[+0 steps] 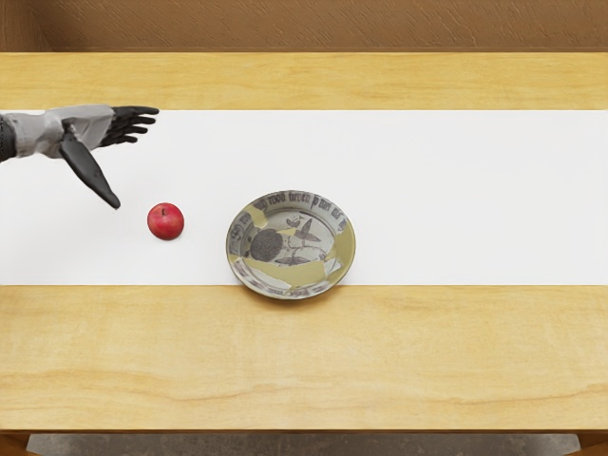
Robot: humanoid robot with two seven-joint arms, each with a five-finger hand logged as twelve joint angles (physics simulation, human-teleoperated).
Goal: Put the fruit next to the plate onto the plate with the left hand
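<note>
- Head view, nearest me first — the counter [304, 361] shows a broad bare wooden strip along its front edge, well clear of everything I have to handle.
- On the white runner [475, 190] sits the plate [342, 237], shallow and patterned, with a raised rim and nothing lying in it.
- Just to its left, apart from the rim, the fruit [165, 221] rests on the runner: a red apple, stem up, not yet grasped.
- Further back and to the left hangs my left hand [90, 133], fingers [133, 122] spread and holding nothing, thumb angled down towards the apple.
- I judge this to be the reach step. Next I must bring the hand forward and down over the apple, close round it, then lift high enough to clear the rim.
- Room is generous — open runner all round the apple, and the far counter edge lies well behind the hand. My one worry is nudging the round fruit so that it rolls.
</note>
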